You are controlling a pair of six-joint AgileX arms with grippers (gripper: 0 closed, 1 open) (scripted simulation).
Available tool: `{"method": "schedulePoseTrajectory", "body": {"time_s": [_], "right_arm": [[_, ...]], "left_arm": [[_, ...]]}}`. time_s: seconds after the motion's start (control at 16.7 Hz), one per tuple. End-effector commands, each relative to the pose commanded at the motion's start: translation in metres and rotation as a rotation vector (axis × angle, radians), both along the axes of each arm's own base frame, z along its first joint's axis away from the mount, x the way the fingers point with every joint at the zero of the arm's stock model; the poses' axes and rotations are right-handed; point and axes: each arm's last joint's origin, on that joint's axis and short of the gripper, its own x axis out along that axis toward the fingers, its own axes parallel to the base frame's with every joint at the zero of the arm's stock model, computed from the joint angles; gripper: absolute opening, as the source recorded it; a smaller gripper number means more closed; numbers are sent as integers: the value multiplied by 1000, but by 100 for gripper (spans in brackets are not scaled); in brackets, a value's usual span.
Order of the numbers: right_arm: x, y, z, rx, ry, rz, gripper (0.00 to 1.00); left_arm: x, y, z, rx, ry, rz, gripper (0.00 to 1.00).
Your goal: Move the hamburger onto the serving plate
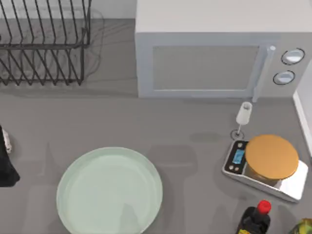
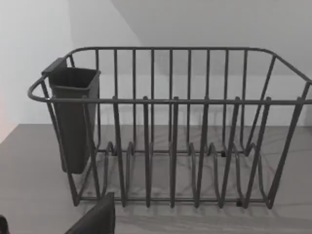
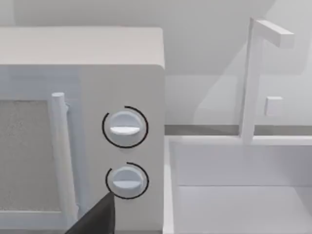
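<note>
One plate (image 1: 109,195), lower left of top frame. Hamburger: judged light, soft, crumbly; best pinched gently across sides. Left gripper (image 2: 92,222), right gripper (image 3: 95,217): opening cannot be told.

My left arm (image 1: 7,163) sits parked at the table's left edge.

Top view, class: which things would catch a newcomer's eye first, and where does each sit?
The large mint-green serving plate lies bare at the front left of the table. A white microwave fills the back right, with a dark wire dish rack at the back left. An orange-tan disc rests on a small scale at the right.
</note>
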Motion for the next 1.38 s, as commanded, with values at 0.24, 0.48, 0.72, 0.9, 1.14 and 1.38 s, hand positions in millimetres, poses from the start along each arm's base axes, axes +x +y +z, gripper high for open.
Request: {"method": "schedulePoseTrajectory", "body": {"time_s": [0.24,0.48,0.72,0.9,1.14,1.38], "right_arm": [[0,0,0,0,0,0,100],[0,0,0,0,0,0,100],[0,0,0,0,0,0,100],[0,0,0,0,0,0,100],[0,0,0,0,0,0,100],[0,0,0,0,0,0,100]], "left_arm": [[0,0,3,13,11,-1,100],[4,1,18,84,108,-2,100],[15,3,34,173,275,1,100],[26,6,43,232,396,-5,100],[44,8,56,321,537,-45,100],[66,12,69,405,663,-84,100]]}}
